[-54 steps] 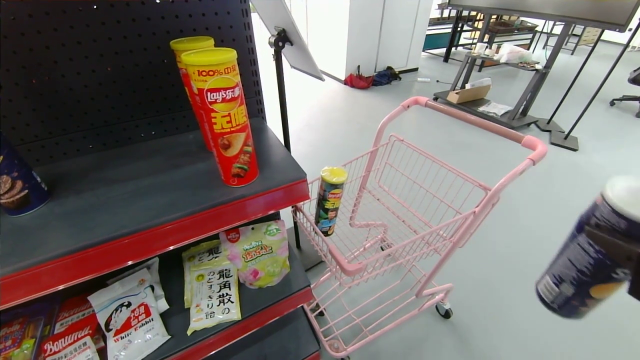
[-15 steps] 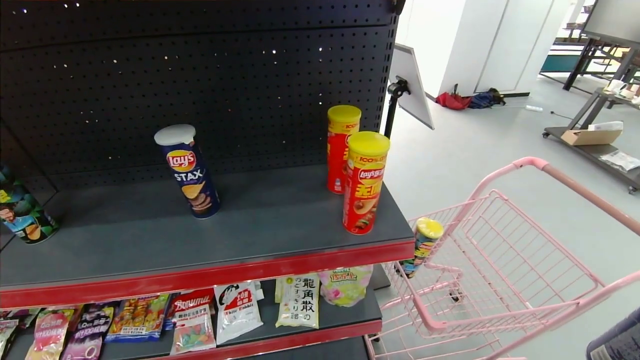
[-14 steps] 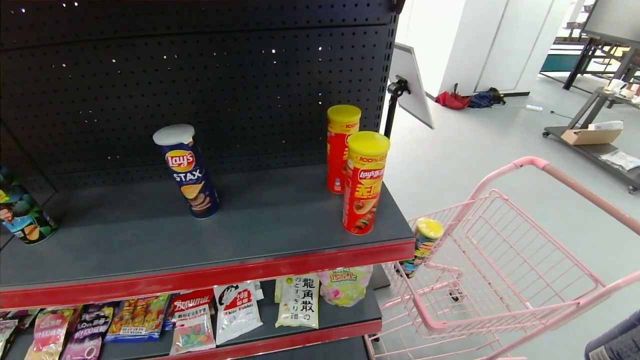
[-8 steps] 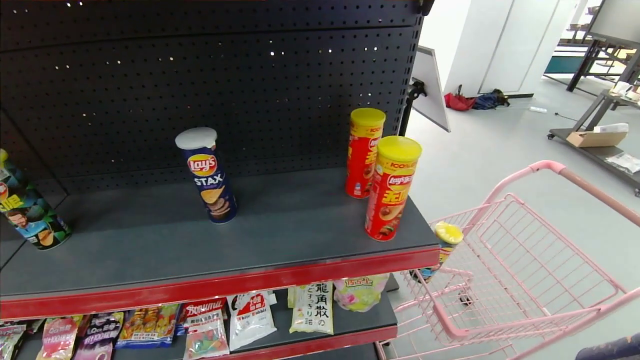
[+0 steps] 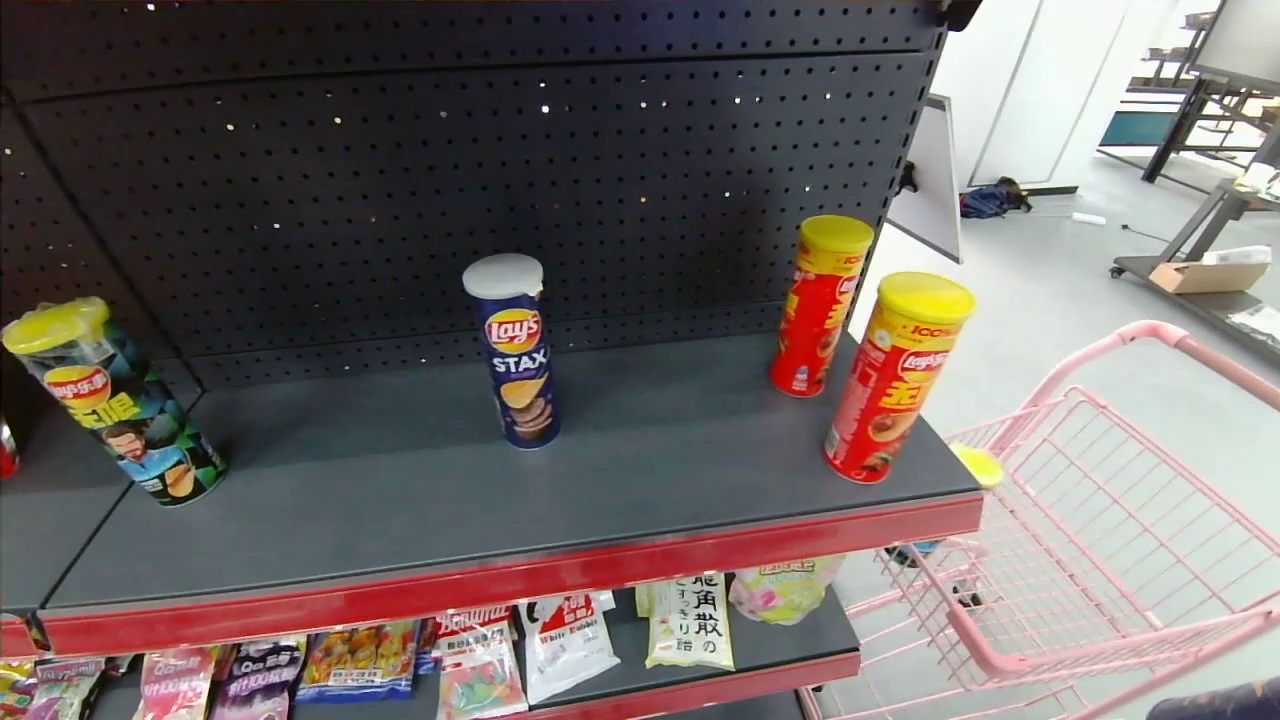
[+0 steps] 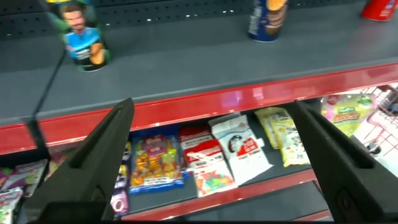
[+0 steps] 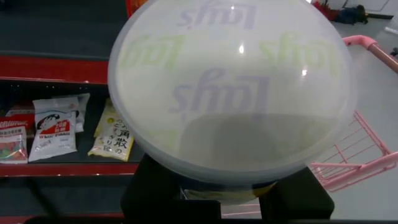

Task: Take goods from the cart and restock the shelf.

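Can (image 7: 233, 93) lower, between right fingers (image 7: 298, 196)

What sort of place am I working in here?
Probably a mock shop aisle inside a lab or office: a pegboard-backed shelf of chip cans, snack bags below, a pink cart alongside, and work tables on open floor behind.

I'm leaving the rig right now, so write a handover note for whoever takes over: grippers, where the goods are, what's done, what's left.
Left gripper: open, empty, before the red edge of the grey shelf.
Right gripper: shut on a dark blue crisp can with white lid, low beside the pink wire cart.
Done: the shelf holds a matching blue can, two red yellow-lidded cans and a green-patterned can.
Left: shelve the held can, then the yellow-lidded can in the cart.
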Controlling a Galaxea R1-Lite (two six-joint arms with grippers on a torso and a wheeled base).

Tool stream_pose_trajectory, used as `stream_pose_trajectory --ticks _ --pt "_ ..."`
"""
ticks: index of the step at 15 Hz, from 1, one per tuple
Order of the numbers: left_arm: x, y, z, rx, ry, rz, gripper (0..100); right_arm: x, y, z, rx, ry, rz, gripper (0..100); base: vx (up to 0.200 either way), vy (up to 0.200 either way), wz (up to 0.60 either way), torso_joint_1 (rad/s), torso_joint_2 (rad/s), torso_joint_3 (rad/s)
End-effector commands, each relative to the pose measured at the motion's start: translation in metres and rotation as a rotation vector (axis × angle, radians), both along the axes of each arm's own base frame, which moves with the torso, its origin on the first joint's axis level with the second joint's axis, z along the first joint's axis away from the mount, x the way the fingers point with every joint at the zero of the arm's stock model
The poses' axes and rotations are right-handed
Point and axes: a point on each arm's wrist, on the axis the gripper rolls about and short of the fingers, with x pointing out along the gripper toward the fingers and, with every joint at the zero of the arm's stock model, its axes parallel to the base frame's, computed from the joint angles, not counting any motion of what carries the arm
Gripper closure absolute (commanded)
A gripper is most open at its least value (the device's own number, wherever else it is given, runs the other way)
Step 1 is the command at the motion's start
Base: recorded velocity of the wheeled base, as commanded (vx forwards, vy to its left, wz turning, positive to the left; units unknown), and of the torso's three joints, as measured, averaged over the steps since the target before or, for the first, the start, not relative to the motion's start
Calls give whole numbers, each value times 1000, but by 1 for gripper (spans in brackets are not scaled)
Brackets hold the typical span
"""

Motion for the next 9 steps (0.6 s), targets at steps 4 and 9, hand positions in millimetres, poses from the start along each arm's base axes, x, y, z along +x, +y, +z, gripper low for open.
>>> stream_pose_trajectory --ticks 4,9 --pt "0 0 0 2 1 0 0 -1 0 -5 1 -2 22 100 0 200 0 5 5 1" --pt "0 0 0 0 1 0 0 -1 0 -5 1 -2 25 100 0 120 0 1 3 0"
